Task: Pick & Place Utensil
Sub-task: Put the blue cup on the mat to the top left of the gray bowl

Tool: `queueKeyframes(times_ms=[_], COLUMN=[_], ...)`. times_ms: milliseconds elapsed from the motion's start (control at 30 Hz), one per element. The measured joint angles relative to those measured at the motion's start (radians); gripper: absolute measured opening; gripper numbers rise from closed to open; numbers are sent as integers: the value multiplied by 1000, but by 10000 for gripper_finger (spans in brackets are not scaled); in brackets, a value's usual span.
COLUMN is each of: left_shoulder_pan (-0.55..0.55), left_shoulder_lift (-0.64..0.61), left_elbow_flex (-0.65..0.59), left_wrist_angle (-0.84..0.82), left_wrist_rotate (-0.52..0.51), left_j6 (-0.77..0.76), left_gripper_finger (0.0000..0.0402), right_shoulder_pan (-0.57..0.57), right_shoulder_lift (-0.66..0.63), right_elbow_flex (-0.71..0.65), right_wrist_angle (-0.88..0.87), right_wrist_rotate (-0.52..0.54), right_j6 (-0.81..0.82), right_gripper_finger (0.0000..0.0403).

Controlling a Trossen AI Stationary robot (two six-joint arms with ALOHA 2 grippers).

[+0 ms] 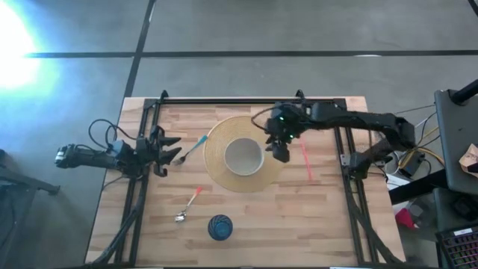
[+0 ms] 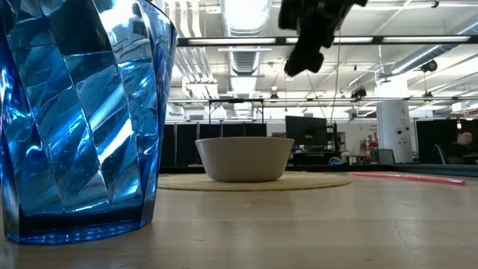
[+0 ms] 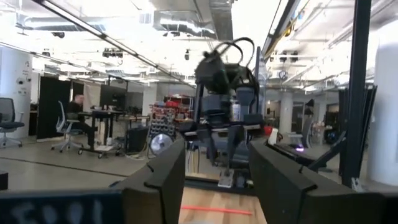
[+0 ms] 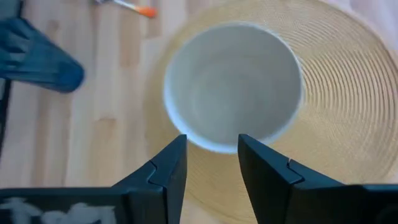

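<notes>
A white bowl (image 1: 243, 155) (image 4: 233, 87) stands on a round woven mat (image 1: 216, 168) at mid-table, and it looks empty. My right gripper (image 1: 278, 153) (image 4: 212, 149) hangs open above the bowl's right rim with nothing between its fingers. A blue-handled utensil (image 1: 196, 146) lies left of the mat. An orange-handled spoon (image 1: 189, 203) lies nearer the front edge. A thin red utensil (image 1: 307, 161) (image 2: 411, 177) lies right of the mat. My left gripper (image 1: 174, 149) (image 3: 217, 186) waits open at the table's left side, holding nothing.
A blue faceted cup (image 1: 219, 227) (image 2: 75, 119) stands near the table's front edge. Black frame rails (image 1: 142, 187) run along the table's left, right and far sides. Bare wood lies at the front right. People sit at desks in the room beyond.
</notes>
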State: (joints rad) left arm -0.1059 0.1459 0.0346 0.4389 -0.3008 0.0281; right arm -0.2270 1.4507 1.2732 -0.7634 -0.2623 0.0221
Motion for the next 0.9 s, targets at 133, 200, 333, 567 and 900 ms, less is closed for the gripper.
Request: queueKeyframes(times_ms=[133,200,333,567,900], left_shoulder_pan=[0,0,0,0,-1], left_shoulder_lift=[13,32,98,300,548], left_elbow_flex=[13,22,49,164,566], left_wrist_angle=[-2,-1,-5,-29,-615], left_wrist_rotate=[0,0,0,0,3], left_j6=[-52,-67,-90,-123,-190], left_gripper_finger=[170,170,170,168,168], right_shoulder_pan=[28,33,33,33,33], right_shoulder_lift=[-115,-167,-259,-362,-416], right_elbow_flex=[-125,-191,-305,-427,-497], right_wrist_angle=[114,171,283,407,513], right_wrist_rotate=[1,1,1,1,2], right_j6=[-10,-23,-31,-30,-52], right_gripper_finger=[129,126,126,136,124])
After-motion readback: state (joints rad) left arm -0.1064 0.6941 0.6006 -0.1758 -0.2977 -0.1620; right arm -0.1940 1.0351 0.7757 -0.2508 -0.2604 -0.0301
